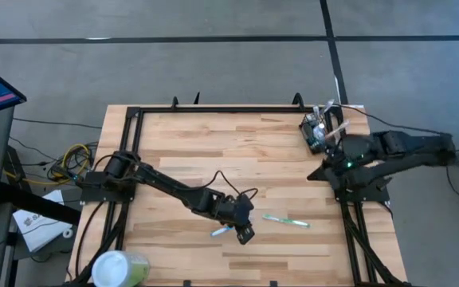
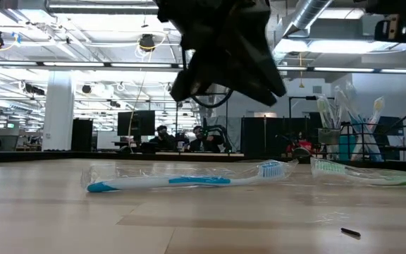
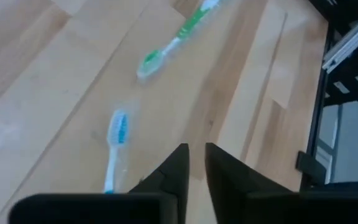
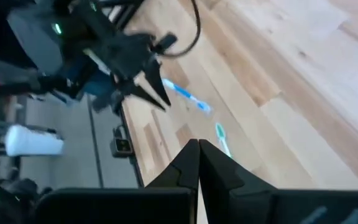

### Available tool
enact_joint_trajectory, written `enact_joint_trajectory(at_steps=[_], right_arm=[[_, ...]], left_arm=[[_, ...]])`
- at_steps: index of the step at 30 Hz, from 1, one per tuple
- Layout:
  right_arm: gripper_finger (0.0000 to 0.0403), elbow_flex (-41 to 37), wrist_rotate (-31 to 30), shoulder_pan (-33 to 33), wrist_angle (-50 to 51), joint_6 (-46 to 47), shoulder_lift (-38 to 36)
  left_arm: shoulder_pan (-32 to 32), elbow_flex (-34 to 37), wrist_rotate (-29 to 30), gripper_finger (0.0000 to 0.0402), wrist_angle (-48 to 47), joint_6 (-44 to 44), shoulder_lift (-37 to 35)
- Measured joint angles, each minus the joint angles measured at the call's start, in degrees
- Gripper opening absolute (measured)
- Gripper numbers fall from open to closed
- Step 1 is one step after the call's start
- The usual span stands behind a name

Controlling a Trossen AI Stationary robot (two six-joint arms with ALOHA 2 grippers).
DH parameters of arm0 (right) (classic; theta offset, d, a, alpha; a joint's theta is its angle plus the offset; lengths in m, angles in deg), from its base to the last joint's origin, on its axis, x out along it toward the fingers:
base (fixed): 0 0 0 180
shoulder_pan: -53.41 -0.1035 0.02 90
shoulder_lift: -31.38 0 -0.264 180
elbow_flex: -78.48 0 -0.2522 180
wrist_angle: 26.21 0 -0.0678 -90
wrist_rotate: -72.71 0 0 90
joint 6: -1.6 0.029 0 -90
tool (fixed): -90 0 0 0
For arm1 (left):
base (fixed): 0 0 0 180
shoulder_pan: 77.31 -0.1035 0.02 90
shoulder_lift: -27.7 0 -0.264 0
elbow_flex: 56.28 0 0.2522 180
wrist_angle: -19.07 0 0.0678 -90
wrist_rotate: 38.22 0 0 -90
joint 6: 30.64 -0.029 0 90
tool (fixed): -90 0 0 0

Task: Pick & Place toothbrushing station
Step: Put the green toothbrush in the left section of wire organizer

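Just beside the blue toothbrush (image 1: 221,231), the left gripper (image 1: 245,234) hangs nearly closed and empty; it should reopen and centre before gripping.

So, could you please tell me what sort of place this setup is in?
It looks like an open-plan lab or workshop: exposed ceiling ducts and strip lights overhead, people seated at monitors behind the wooden table, and a bare concrete floor.
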Motion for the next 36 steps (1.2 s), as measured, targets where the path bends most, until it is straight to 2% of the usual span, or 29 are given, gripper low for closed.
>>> enact_joint_trajectory(at_steps=[7, 11, 23, 28, 31, 36], right_arm=[[0.0, -0.1, -14.4, -16.9, 0.4, 3.3, 7.2], [0.0, -0.2, -15.8, -21.3, -0.2, 5.1, 12.3], [0.0, -0.3, -15.6, -26.3, -1.6, 1.8, 30.6], [0.0006, -0.3, -15.4, -27.0, -3.6, -0.6, 36.9], [0.0026, -0.3, -14.3, -26.6, -7.0, -1.4, 40.6], [0.0089, -0.3, -14.3, -25.5, -12.6, -2.5, 46.0]], left_arm=[[0.9, 4.2, 5.5, 0.0003, -0.1, -0.3, -5.0], [0.9, 8.3, 8.5, 0.0003, -0.1, 0.1, -10.7], [0.7, 19.9, 20.4, 0.0002, 2.1, 0.7, -29.0], [0.7, 23.1, 21.2, 0.0001, 7.1, 0.6, -32.4], [0.6, 23.4, 21.2, 0.0001, 7.9, 0.5, -32.5], [0.6, 23.5, 21.0, 0.0001, 8.3, 0.5, -31.7]])
